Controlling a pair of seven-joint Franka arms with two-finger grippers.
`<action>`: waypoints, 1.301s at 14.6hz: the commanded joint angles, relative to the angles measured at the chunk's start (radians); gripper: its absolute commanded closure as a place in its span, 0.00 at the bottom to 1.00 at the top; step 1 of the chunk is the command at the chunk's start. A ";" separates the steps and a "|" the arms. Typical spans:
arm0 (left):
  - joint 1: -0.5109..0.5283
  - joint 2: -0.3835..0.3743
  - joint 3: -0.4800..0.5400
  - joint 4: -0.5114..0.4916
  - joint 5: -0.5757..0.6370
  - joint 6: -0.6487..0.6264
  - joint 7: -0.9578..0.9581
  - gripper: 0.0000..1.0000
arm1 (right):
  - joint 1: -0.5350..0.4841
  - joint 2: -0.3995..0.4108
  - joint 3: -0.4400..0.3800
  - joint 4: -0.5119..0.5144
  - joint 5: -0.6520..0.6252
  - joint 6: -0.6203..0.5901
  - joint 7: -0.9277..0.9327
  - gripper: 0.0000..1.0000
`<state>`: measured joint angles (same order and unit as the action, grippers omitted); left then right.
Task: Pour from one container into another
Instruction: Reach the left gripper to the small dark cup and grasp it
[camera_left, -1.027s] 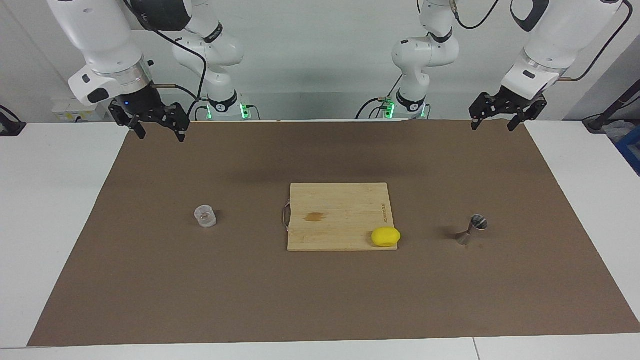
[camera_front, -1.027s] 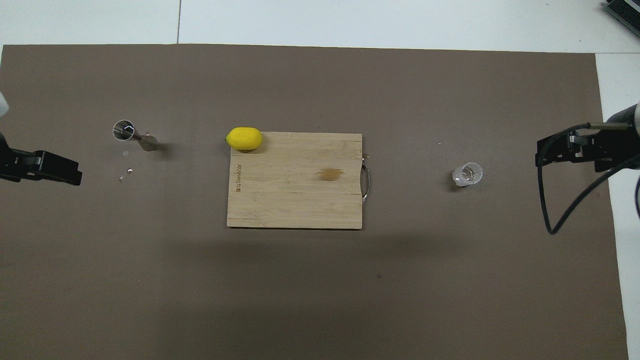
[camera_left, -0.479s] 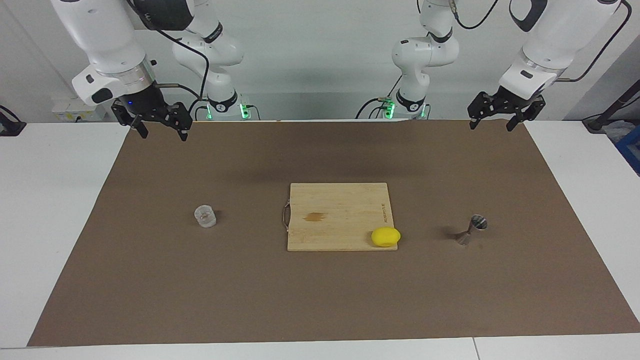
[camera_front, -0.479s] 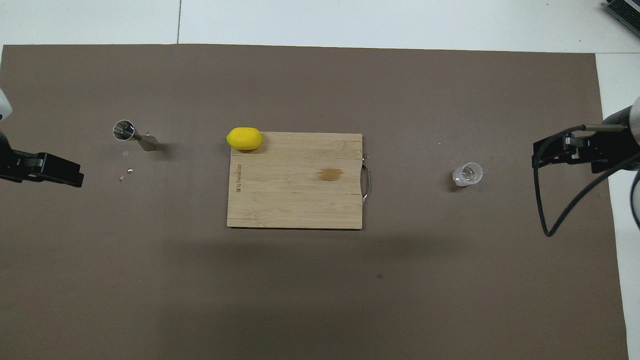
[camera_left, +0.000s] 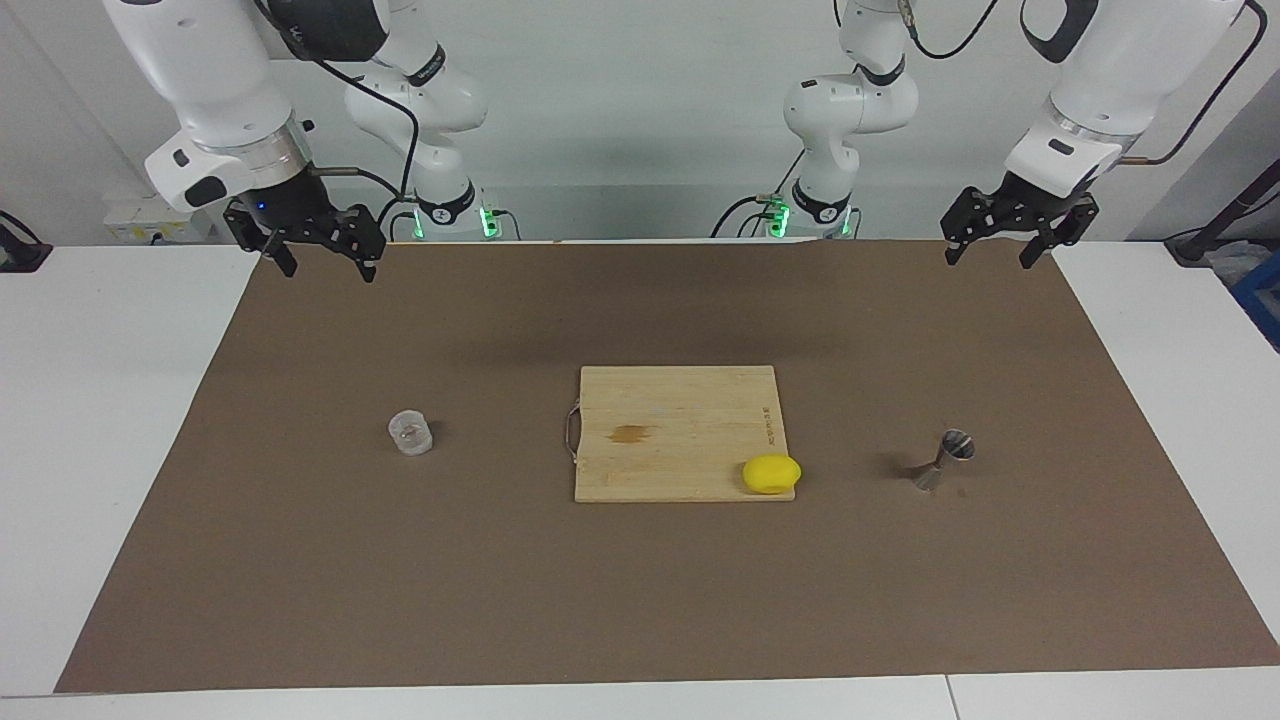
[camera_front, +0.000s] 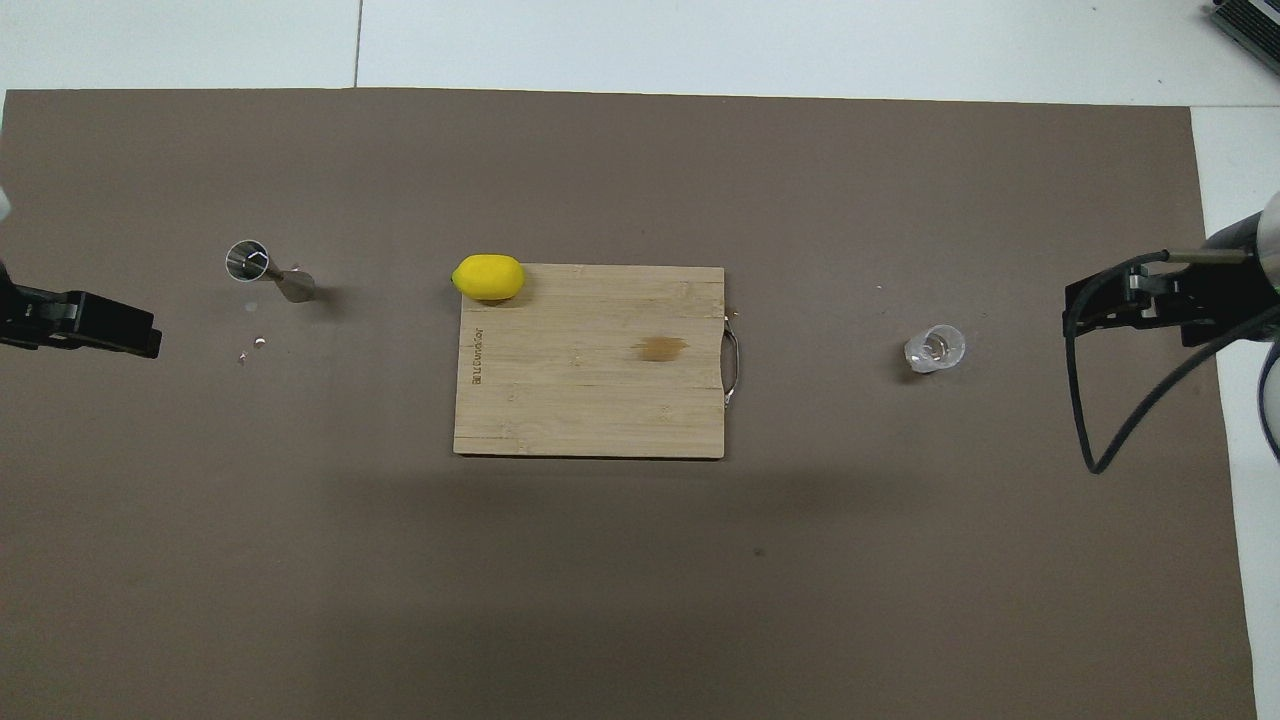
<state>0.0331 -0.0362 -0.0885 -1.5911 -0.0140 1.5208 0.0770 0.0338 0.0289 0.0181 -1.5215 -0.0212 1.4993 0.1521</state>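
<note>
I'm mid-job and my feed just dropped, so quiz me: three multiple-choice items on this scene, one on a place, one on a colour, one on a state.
1. Where is the lemon?
A. in the clear cup
B. on a corner of the cutting board
C. beside the right gripper

2. What colour is the mat?
A. brown
B. green
C. blue

3. How does the jigger stand?
A. lying flat
B. held in the air
C. upright on the mat, untouched

Answers: 1 B, the lemon sits at the board's corner toward the jigger. 2 A, plainly brown. 3 C, the left gripper and right gripper hang open, apart from jigger and clear cup.
</note>
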 joint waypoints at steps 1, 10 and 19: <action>0.017 0.018 0.007 0.003 -0.036 -0.051 -0.002 0.00 | -0.003 -0.014 0.003 -0.017 0.006 -0.005 -0.009 0.00; 0.070 0.191 0.107 0.000 -0.282 -0.045 -0.490 0.00 | -0.003 -0.021 0.003 -0.029 0.006 0.002 -0.011 0.00; 0.099 0.202 0.207 -0.248 -0.809 0.301 -1.161 0.00 | -0.003 -0.024 0.003 -0.037 0.006 0.004 -0.013 0.00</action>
<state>0.1050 0.1831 0.1222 -1.7560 -0.7038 1.7362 -0.9705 0.0338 0.0280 0.0182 -1.5295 -0.0212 1.4982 0.1521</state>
